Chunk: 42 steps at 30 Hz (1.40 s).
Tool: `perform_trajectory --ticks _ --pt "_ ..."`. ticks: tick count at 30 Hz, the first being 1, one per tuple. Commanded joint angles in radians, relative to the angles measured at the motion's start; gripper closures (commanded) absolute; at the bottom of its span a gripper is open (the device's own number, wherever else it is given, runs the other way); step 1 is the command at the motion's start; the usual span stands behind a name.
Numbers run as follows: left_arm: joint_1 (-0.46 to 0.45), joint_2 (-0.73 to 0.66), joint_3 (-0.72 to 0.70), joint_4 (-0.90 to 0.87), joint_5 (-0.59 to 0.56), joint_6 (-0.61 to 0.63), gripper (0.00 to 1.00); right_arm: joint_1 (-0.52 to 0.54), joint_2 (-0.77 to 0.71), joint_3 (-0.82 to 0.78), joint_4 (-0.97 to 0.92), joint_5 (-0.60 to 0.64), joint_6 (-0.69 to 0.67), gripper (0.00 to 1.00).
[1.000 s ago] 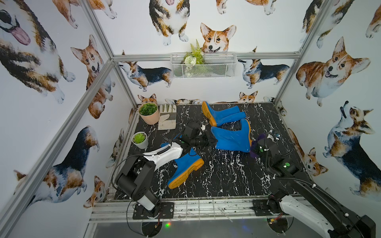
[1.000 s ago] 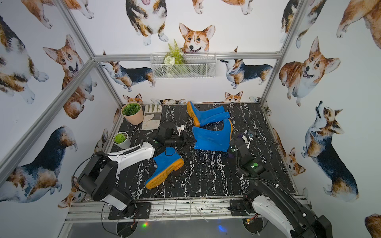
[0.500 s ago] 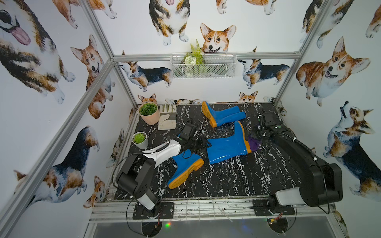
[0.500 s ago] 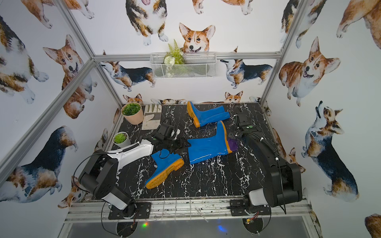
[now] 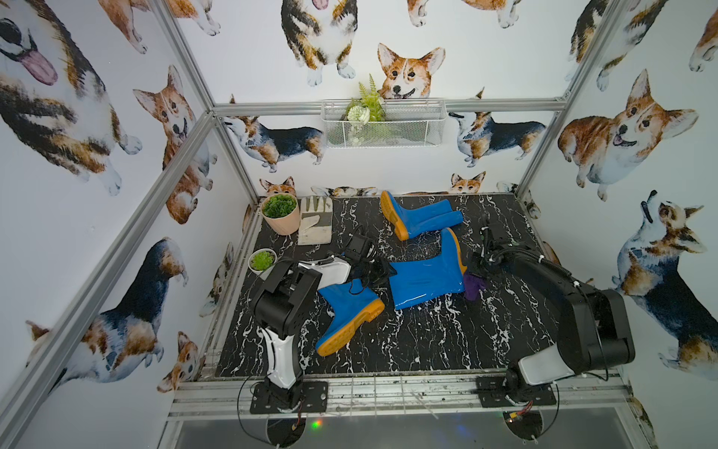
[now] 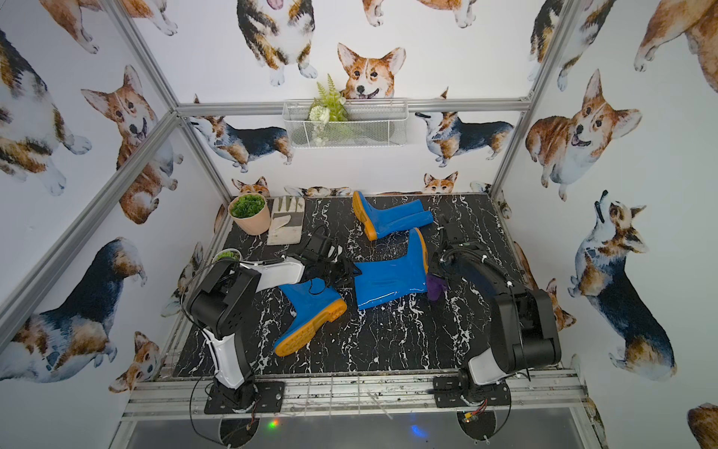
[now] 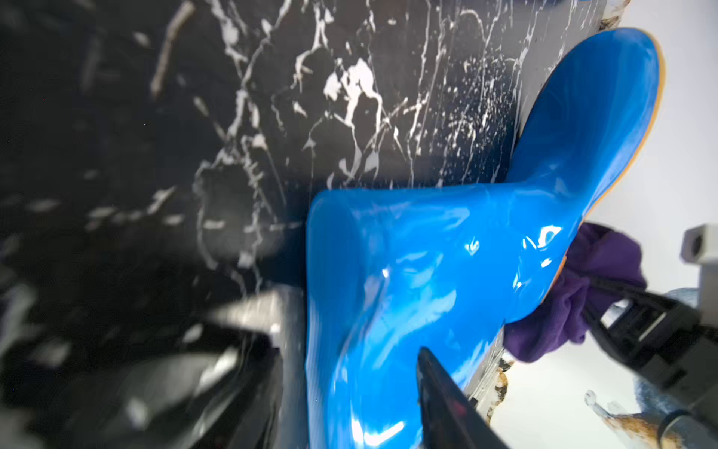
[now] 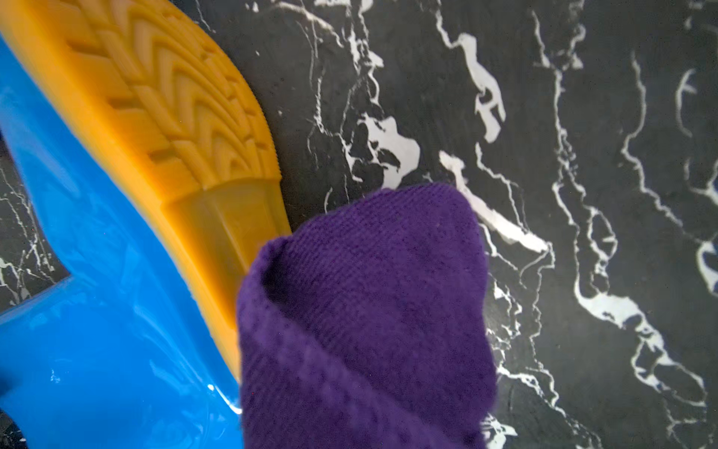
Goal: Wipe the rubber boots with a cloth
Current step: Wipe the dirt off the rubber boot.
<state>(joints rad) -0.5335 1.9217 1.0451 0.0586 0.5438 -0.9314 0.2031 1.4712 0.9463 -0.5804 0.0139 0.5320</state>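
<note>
Right tool (image 5: pixel 477 270): clenched on the cloth (image 5: pixel 474 287). The dark purple cloth hangs bunched from the jaws and lies against the heel end of the middle boot (image 5: pixel 427 278). In the right wrist view its folds overlap the edge of the orange heel.

Left tool (image 5: pixel 379 269): released, jaws parted, set at the shaft mouth of the middle boot, at the end opposite the cloth. In the left wrist view one dark finger (image 7: pixel 439 388) is seen over the glossy blue shaft.

Middle boot: laid flat on its side on the tabletop (image 5: pixel 427 350), sole turned toward the right tool.

Second boot (image 5: pixel 419 217): on its side, just behind the middle boot toward the back wall, not touching it.

Third boot (image 5: pixel 349 311): on its side, near the middle boot's shaft mouth, on the left arm's side, orange sole showing.

Glove (image 5: pixel 314 219) and flowerpot (image 5: pixel 280 212): noted well apart from the middle boot, beyond the left tool.
</note>
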Motion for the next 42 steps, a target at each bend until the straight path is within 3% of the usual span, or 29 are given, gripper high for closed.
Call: perform_trajectory --ticks 1,3,9,14,17,22,27,30,33,38,42 --pt "-0.009 0.036 0.022 0.148 0.053 -0.072 0.51 0.042 -0.06 -0.066 -0.027 -0.061 0.054 1.0" --pt "-0.01 0.05 0.021 0.186 0.069 -0.091 0.57 0.071 -0.091 -0.089 -0.03 -0.069 0.074 1.0" --pt "-0.008 0.064 0.024 0.225 0.118 -0.108 1.0 0.119 -0.179 -0.037 -0.126 -0.038 0.086 1.0" --pt "-0.007 0.031 0.055 0.092 0.128 -0.013 1.0 0.119 -0.195 0.176 -0.292 0.085 -0.004 1.0" --pt "-0.007 0.004 0.073 0.029 0.123 0.042 1.0 0.151 -0.156 0.303 -0.327 0.053 -0.08 1.0" --pt "-0.011 -0.049 0.111 -0.071 0.097 0.134 1.0 0.344 0.059 0.486 -0.401 0.01 -0.212 1.0" --pt "-0.021 -0.128 0.134 -0.194 0.017 0.25 1.0 0.393 0.28 0.585 -0.409 -0.108 -0.238 1.0" --pt "-0.022 -0.16 0.122 -0.217 0.012 0.272 1.0 0.371 0.401 0.677 -0.466 -0.107 -0.294 1.0" --pt "-0.022 -0.182 0.099 -0.22 0.007 0.283 1.0 0.285 0.514 0.8 -0.573 -0.047 -0.322 1.0" --pt "-0.025 -0.183 0.069 -0.191 0.018 0.266 1.0 0.139 0.647 1.02 -0.718 0.14 -0.338 1.0" --pt "-0.025 -0.187 0.057 -0.188 0.016 0.264 1.0 0.133 0.669 1.194 -0.821 0.184 -0.335 1.0"
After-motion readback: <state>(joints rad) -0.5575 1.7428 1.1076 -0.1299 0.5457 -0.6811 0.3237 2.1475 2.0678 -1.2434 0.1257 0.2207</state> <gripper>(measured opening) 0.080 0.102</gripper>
